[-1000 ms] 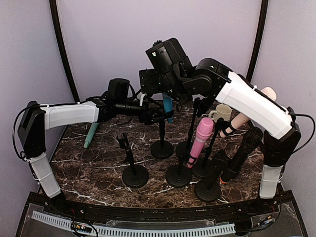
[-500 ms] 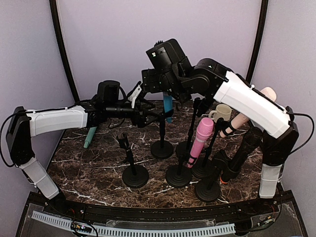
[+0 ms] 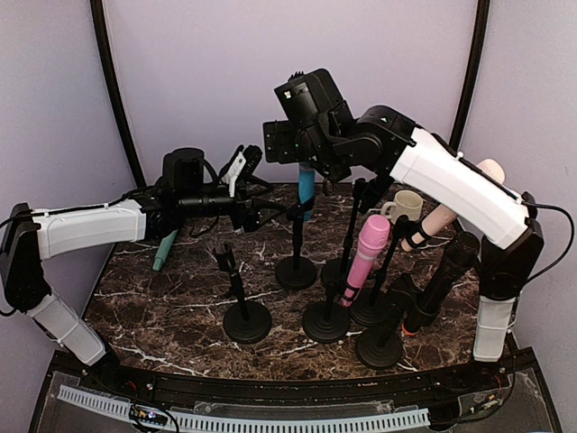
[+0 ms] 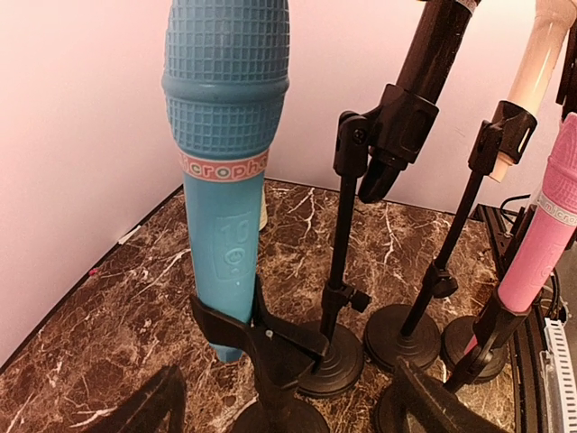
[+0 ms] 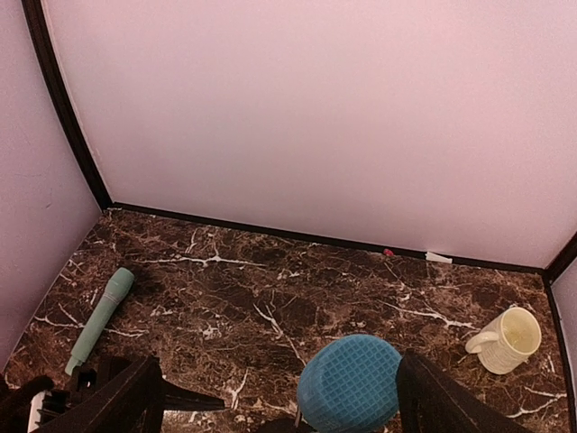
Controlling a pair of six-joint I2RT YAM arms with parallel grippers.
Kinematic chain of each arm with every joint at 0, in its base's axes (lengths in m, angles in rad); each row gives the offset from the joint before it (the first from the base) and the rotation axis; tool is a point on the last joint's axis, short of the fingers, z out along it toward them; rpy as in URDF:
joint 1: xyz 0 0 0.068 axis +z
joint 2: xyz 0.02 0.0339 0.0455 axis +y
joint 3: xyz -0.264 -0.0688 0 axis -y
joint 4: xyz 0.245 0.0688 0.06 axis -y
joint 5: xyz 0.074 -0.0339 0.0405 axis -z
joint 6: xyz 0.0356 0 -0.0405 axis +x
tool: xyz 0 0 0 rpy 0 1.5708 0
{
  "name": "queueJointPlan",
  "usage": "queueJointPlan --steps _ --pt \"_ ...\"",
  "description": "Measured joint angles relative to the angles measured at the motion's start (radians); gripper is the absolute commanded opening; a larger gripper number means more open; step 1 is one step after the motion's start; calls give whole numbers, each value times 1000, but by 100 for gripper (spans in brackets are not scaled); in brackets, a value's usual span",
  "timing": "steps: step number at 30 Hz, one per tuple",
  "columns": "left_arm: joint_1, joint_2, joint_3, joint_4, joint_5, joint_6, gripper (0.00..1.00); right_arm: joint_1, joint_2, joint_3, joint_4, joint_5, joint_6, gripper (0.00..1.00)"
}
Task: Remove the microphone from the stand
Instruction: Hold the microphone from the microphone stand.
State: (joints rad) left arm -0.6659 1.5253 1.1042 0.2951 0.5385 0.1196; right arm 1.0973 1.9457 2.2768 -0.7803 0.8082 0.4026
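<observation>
beside blue microphone (image 4: 225,180), black stand (image 4: 343,244), pink microphone (image 4: 538,251)

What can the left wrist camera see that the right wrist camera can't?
Only the left wrist view shows the stands, with the black microphone, the pink microphone and the cream microphone clipped in. Only the right wrist view shows the teal microphone lying flat on the table and the cream mug near the back wall. Both show the blue microphone: side-on in the left wrist view, its round top in the right wrist view.

The left arm (image 3: 90,225) reaches level, the right arm (image 3: 451,185) arches downward, fingers (image 4: 149,406) of both spread wide.
</observation>
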Motion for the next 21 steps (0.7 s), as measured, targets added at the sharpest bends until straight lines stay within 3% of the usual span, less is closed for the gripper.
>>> queueJointPlan --steps 21 --pt "0 0 0 21 0 -37 80 0 -106 -105 55 -60 -39 97"
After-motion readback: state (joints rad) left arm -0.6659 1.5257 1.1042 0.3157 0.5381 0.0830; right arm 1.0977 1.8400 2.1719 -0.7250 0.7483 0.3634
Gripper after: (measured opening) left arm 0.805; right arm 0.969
